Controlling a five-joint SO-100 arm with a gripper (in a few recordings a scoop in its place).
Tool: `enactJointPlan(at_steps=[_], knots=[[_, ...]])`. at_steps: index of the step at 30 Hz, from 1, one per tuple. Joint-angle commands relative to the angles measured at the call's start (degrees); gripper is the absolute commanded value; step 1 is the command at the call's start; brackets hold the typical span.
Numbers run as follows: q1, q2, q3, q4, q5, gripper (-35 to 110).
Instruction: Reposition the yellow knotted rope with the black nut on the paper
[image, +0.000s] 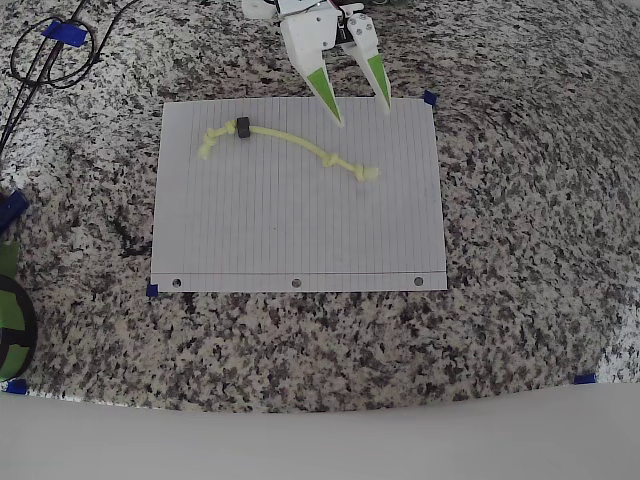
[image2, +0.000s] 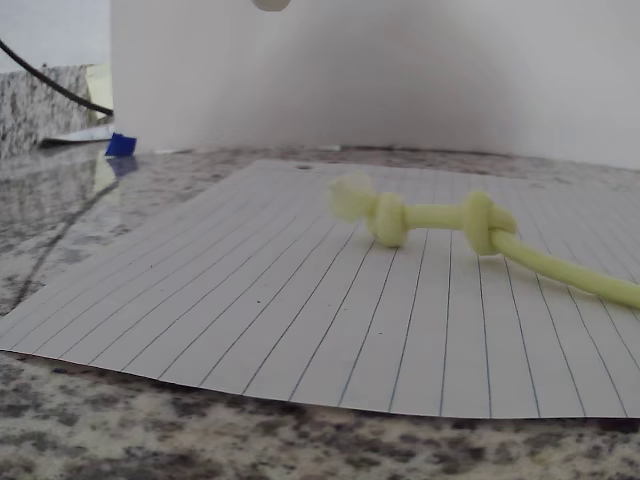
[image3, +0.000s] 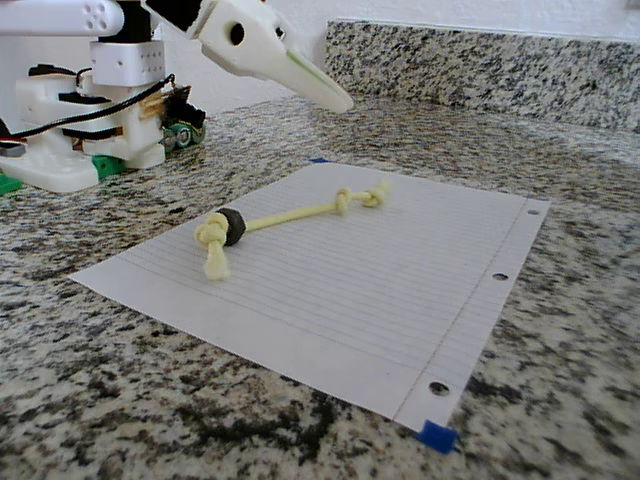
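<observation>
The yellow knotted rope (image: 290, 145) lies across the upper half of the paper (image: 300, 235), frayed knots at both ends. A black nut (image: 242, 127) is threaded on it near its left end in the overhead view. My gripper (image: 362, 112) hovers open above the paper's top edge, white fingers with green tips spread, just up the picture from the rope's right knot (image: 367, 173). In the wrist view the rope's knotted end (image2: 385, 215) lies ahead on the paper (image2: 250, 320). In the fixed view the rope (image3: 290, 215) and nut (image3: 231, 227) lie below the raised gripper (image3: 335, 98).
A granite counter (image: 520, 330) surrounds the sheet. Blue tape marks (image: 430, 98) sit at the paper's corners and the counter edges. Black cables (image: 45, 55) coil at the upper left in the overhead view. The arm's base (image3: 90, 130) stands beyond the sheet's far corner.
</observation>
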Motion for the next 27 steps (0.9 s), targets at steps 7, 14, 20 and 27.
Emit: enactJointPlan(at_steps=[7, 14, 20, 27], knots=[[10.2, -10.11, -8.26, -3.52, -20.74, 65], [18.19, -10.28, -9.05, 1.05, -40.78, 65], [23.12, -10.37, -13.89, 16.44, -59.41, 65], [24.17, -16.79, -18.11, 32.7, -65.92, 56]])
